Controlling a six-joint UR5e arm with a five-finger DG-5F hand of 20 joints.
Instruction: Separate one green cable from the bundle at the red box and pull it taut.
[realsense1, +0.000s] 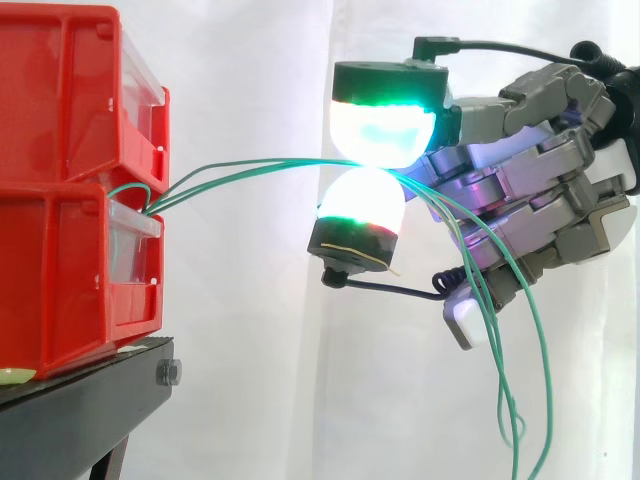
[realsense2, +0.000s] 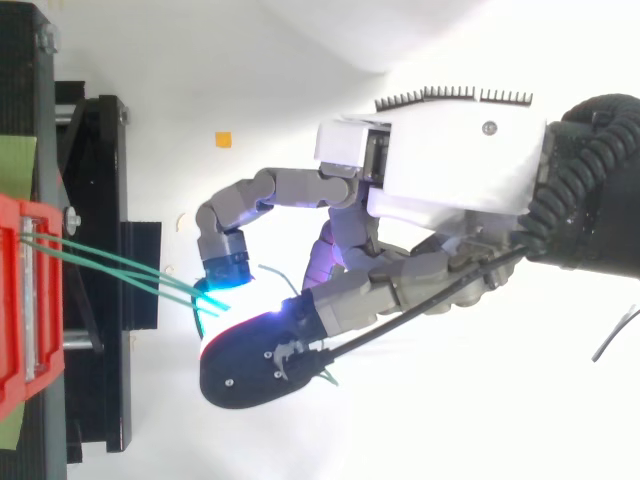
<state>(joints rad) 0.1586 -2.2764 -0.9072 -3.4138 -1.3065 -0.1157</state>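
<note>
Several thin green cables (realsense1: 300, 161) come out of the front of the lower red box (realsense1: 60, 280) and run right, a little upward, to my hand (realsense1: 560, 180). Two glowing fingertips (realsense1: 385, 130) meet pad to pad on the cables, one above and one below. Behind that pinch the loose strands sag down past the palm toward the bottom edge. The stretch between box and pinch bows upward in a slack arc. In the top view, the cables (realsense2: 110, 262) cross from the red box (realsense2: 15, 300) to the cyan-lit fingertip (realsense2: 215, 285) of my hand (realsense2: 450, 170).
A second red box (realsense1: 60, 90) sits on top of the lower one, both on a black stand (realsense1: 80, 420). A white curtain hangs behind. A small orange square (realsense2: 223, 140) lies on the white surface beyond the stand.
</note>
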